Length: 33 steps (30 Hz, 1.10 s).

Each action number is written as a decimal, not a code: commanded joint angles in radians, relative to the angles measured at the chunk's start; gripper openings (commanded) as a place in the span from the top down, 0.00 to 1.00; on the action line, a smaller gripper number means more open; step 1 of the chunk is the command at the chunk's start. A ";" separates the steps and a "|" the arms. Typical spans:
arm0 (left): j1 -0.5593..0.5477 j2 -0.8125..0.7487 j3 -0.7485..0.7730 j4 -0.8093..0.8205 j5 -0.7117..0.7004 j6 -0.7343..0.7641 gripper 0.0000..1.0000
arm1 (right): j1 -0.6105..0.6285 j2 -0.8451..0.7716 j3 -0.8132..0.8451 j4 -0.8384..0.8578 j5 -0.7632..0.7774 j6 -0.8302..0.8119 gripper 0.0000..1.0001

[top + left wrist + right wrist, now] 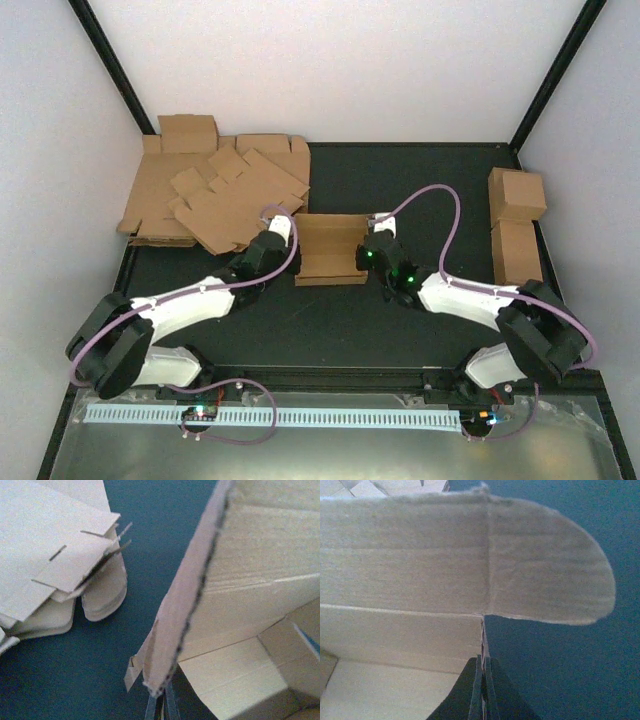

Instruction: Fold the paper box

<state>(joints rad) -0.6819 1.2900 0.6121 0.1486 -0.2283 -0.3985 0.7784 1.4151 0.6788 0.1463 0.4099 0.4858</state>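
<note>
The paper box (330, 250) is a partly folded brown cardboard blank on the dark mat at the middle of the table. My left gripper (283, 226) is shut on its left wall; in the left wrist view the wall's edge (187, 615) runs down into the closed fingers (161, 707). My right gripper (375, 240) is shut on the box's right wall; in the right wrist view the thin wall edge (483, 640) sits between the closed fingers (482, 695), with a rounded flap (550, 575) sticking out to the right above.
A loose stack of flat brown blanks (215, 195) lies at the back left; it also shows in the left wrist view (60, 555). Two finished brown cartons (517, 225) stand at the right edge. White walls enclose the table.
</note>
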 commanded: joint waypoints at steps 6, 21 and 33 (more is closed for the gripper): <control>-0.047 0.051 -0.074 0.242 -0.048 -0.037 0.99 | 0.043 0.046 -0.088 0.295 0.094 -0.024 0.98; -0.110 0.103 -0.075 0.244 -0.167 -0.209 0.98 | 0.059 0.058 -0.182 0.431 0.073 -0.084 0.98; -0.180 0.182 -0.058 0.246 -0.280 -0.340 0.98 | 0.058 0.047 -0.228 0.489 0.044 -0.151 0.97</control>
<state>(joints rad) -0.8444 1.4429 0.5175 0.3756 -0.5159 -0.6483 0.8207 1.4670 0.4625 0.5659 0.4870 0.3573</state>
